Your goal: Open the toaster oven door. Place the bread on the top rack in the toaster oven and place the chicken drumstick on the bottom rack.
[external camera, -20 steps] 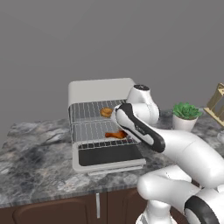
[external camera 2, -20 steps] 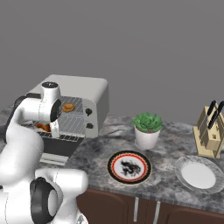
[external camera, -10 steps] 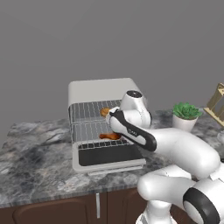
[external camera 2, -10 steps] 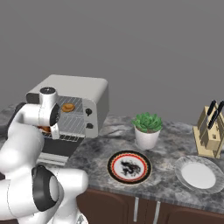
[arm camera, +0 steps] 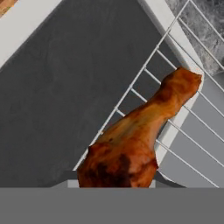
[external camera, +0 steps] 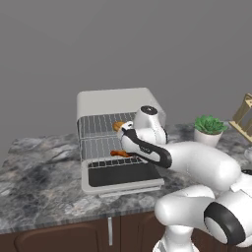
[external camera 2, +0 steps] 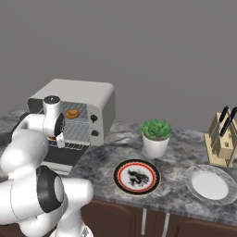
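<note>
A: Where is the chicken drumstick [arm camera: 135, 135] relative to the claw [external camera: 123, 147]?

B: Right in it. In the hand view the fat end sits low between the claw's tips and the thin bone end points away, across the front wire of the bottom rack [arm camera: 175, 131]. So its long axis runs from the claw outward, over the rack's edge, with the dark glass of the toaster oven door [arm camera: 65, 96] lying open beneath.

A: Is the claw clenched or released?

B: Partly closed, and I judge it is grasping the drumstick — the meat fills the space between the tips.

A: And the bread [external camera: 118, 126]?

B: Already on the top rack [external camera: 101, 125] inside the toaster oven [external camera: 113, 101], near its right side, just above the claw.

A: Give me the counts.

B: One arm, one claw, one drumstick, one bread, two racks, one oven on the table [external camera: 39, 167]. Off to the right — one potted plant [external camera 2: 155, 136], two plates, one patterned [external camera 2: 137, 176] and one plain [external camera 2: 210, 183], and one knife block [external camera 2: 223, 139].
</note>
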